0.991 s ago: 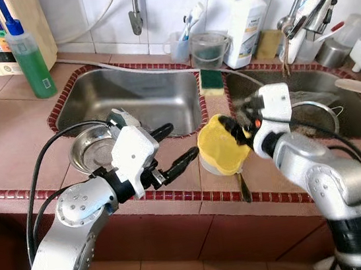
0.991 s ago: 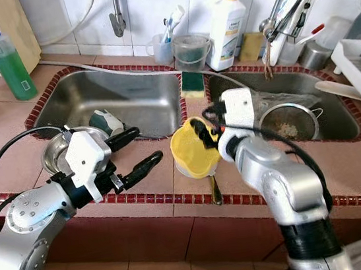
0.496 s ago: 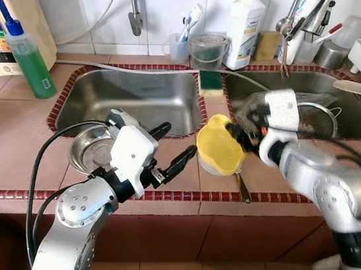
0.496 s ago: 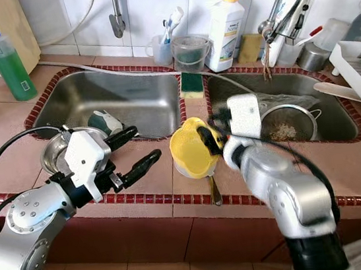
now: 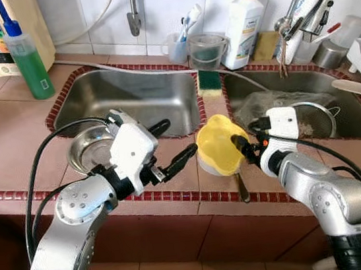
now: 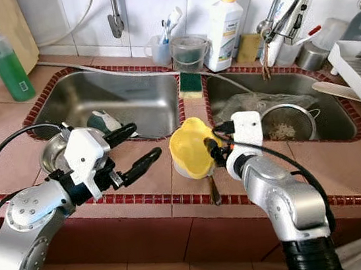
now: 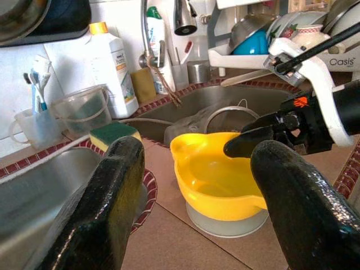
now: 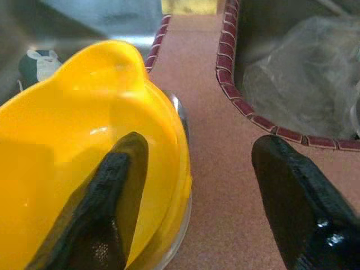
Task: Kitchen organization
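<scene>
A yellow bowl with a pale base stands on the tiled counter strip between the two sinks. My right gripper is open and straddles the bowl's right rim. One finger is inside the yellow bowl and the other finger is over the counter. My left gripper is open, a little to the left of the bowl and pointing at it. The left wrist view shows the bowl between its fingers but beyond their tips.
A small steel bowl sits on the counter behind my left wrist. A utensil lies under the yellow bowl's front. Behind are a sponge, a clear cup, a white bottle and a green bottle. A strainer is in the right sink.
My right wrist has dropped lower and come nearer the counter's front edge, with its fingers still at the bowl's rim. The bowl and my left gripper have hardly moved.
</scene>
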You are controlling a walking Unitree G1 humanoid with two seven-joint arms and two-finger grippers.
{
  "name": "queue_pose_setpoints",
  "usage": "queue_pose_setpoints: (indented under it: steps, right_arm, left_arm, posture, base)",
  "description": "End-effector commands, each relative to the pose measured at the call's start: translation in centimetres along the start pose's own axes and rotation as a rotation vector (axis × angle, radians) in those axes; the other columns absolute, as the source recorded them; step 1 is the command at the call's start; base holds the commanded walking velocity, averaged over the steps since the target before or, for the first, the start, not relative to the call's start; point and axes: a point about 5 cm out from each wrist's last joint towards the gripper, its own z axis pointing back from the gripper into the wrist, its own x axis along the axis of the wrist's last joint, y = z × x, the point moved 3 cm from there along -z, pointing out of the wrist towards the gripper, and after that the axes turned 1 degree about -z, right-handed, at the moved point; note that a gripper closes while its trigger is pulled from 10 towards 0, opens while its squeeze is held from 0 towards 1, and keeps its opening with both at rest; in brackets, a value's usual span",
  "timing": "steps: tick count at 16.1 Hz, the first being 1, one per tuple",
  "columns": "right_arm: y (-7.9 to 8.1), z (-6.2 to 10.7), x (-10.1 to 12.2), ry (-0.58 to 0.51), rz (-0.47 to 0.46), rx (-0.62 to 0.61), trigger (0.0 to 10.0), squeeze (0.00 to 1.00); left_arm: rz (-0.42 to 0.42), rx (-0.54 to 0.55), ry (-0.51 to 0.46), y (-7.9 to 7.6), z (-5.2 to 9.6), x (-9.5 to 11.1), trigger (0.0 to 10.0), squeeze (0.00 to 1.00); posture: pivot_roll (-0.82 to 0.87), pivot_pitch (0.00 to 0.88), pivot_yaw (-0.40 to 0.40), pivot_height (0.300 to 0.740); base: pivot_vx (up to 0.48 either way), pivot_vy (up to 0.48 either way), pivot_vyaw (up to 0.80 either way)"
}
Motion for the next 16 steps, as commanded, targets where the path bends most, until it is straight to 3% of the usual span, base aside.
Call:
queue_pose_setpoints:
  steps: [1, 16]
  right_arm:
    - [-0.8, -0.1, 0.4, -0.017, -0.007, -0.023, 0.0, 0.00]
    - [-1.0, -1.2, 0.4, 0.011, -0.166, 0.002, 0.0, 0.00]
  left_arm:
    - [-0.013, -0.006, -0.013, -0.1, 0.0, 0.5, 10.0, 0.00]
    - [-0.015, -0.002, -0.018, -0.4, 0.2, 0.8, 10.0, 0.00]
  posture:
    - [-0.02, 0.049, -0.091, 0.740]
    - [0.00, 0.045, -0.100, 0.740]
  base:
    - [0.000, 0.000, 0.00]
    - [0.000, 0.000, 0.00]
